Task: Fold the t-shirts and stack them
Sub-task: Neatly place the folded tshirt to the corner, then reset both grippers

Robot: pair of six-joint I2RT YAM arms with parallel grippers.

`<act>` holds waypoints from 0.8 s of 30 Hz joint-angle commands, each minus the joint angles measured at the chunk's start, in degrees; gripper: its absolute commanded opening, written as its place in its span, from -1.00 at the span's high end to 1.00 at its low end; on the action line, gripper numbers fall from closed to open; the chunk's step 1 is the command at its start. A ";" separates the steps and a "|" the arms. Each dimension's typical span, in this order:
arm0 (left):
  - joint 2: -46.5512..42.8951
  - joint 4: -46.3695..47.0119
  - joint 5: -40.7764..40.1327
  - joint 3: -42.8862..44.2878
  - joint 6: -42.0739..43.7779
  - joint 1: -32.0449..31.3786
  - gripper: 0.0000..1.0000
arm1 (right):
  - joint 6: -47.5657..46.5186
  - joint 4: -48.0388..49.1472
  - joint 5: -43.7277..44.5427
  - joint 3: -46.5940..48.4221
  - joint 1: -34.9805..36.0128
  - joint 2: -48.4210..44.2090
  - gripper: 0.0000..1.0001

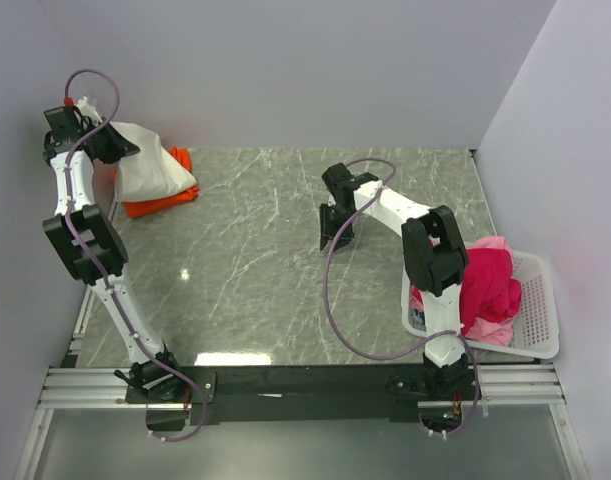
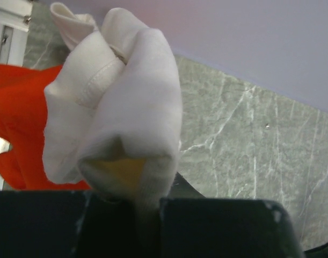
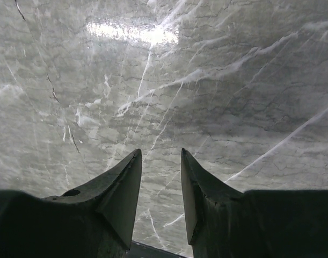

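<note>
Cream t-shirt (image 2: 126, 107) is looking soft and off-white, bunching into 1 thick rolled wad with a stitched hem showing. Left gripper (image 2: 147, 212) is clamping it: 1 narrow fold is running down between the 2 dark fingers (image 2: 223, 226), jaws closed on the cloth, and the bulk is bulging just beyond the tips. From above, the cream t-shirt (image 1: 150, 170) is hanging out from the left gripper (image 1: 113, 143) and draping down over the orange t-shirt (image 1: 170, 200). The orange one is bright and crumpled, lying on the table (image 1: 265, 250) under and just past the cream cloth, beyond the left fingertips and not touching them. Right gripper (image 3: 161, 183) is hovering with its 2 fingers (image 3: 121, 188) parted and nothing between them, only marble table (image 3: 206, 80) beyond the tips. Crimson t-shirt (image 1: 490, 280) and pale pink t-shirt (image 1: 497, 335) are heaping in the white basket (image 1: 540, 300), well apart from the right fingers, back beside that arm's base.
</note>
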 commanded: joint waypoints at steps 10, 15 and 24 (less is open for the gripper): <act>-2.24 -0.06 -24.63 -3.83 -0.25 0.60 -0.68 | 1.38 0.22 2.23 -0.10 2.18 -5.44 0.13; -8.05 1.28 -27.29 -9.83 -1.13 0.17 -0.91 | 2.17 1.62 3.73 -2.39 2.97 -8.16 0.13; -18.41 -1.28 -46.89 -16.94 -4.99 -5.10 -0.99 | 3.58 5.40 9.44 -8.10 3.06 -16.06 0.13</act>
